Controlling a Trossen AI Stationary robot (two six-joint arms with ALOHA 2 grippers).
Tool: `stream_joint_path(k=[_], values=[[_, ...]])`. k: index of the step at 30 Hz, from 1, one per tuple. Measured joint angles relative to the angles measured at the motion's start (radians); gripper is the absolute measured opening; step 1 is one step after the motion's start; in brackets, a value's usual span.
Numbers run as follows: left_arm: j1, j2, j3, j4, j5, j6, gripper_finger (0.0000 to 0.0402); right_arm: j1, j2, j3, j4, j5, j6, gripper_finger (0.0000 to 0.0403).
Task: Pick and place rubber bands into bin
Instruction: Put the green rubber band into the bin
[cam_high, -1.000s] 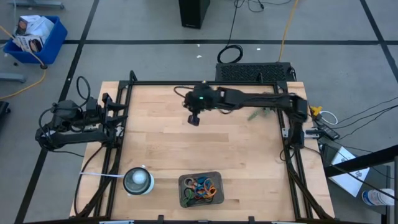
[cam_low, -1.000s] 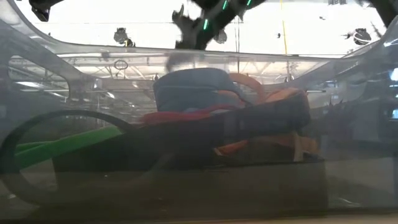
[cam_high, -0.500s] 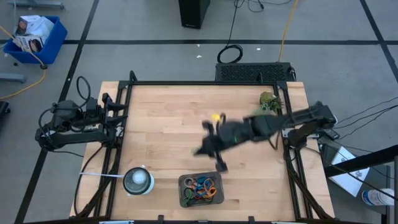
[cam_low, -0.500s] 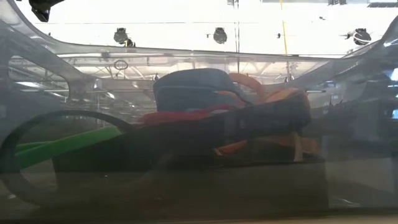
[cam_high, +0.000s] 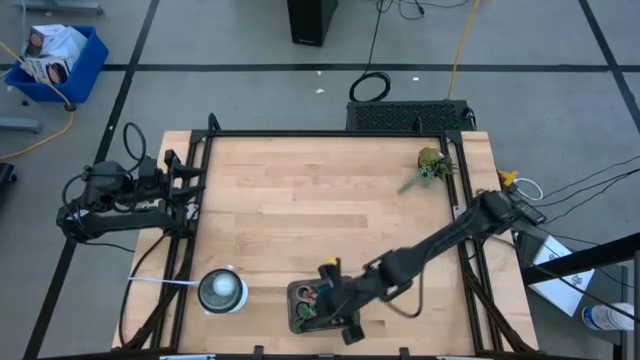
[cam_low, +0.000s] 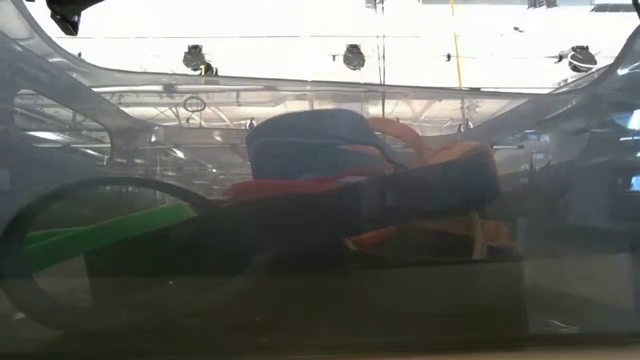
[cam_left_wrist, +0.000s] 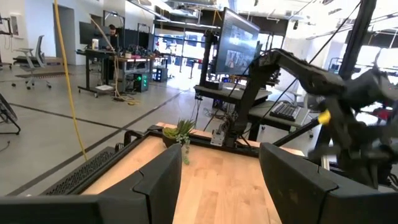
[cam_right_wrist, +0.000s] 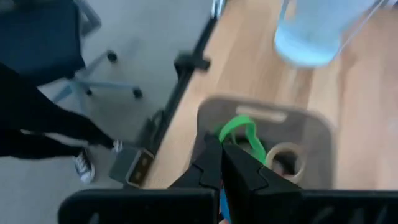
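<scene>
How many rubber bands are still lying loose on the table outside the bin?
0 visible. The rubber bands in view all lie in the bin at the table's near edge; the right gripper, shut, hangs over it. The arm may hide others.

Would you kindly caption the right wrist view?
Right claw, shut, above the bin.

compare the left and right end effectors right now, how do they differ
The left end effector is parked at the table's left edge, fingers open and empty. The right end effector is stretched out over the bin, fingers shut. Both have two dark fingers.
</scene>
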Motion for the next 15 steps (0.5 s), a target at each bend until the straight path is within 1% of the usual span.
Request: stream_joint_path(k=[5, 15], values=[[0.0, 0.0, 0.0, 0.0, -0.001, 0.012, 0.0223, 0.004, 0.091, -0.001, -0.002, -0.002, 0.029, 0.0], [0.0, 0.0, 0.0, 0.0, 0.0, 0.008, 0.0223, -0.036, 0.206, 0.0, -0.008, 0.001, 0.048, 0.0]])
